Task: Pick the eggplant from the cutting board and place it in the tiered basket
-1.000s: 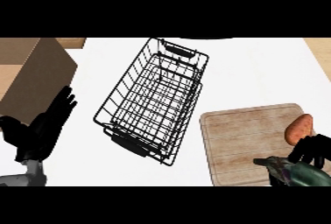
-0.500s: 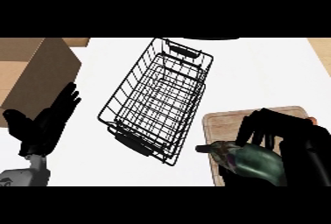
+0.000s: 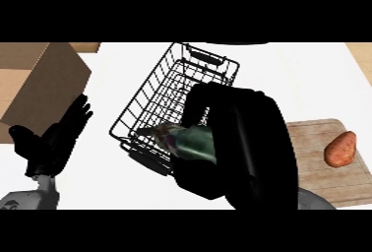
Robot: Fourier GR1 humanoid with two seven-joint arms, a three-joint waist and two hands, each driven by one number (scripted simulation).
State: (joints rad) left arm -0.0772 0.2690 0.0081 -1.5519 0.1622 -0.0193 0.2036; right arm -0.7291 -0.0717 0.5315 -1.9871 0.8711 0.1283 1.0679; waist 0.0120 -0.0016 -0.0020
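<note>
Over the tiered basket (image 3: 174, 93), the right hand (image 3: 240, 147) is curled round the eggplant (image 3: 185, 140).

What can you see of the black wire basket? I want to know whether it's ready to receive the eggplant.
The black wire tiered basket is an open grid of thin wires with solid black handles at its far and near ends. It stands on the white counter, set at a slant, between the brown box and the wooden cutting board. The right hand, curled round the dark eggplant, hangs over its near right part and hides it.
</note>
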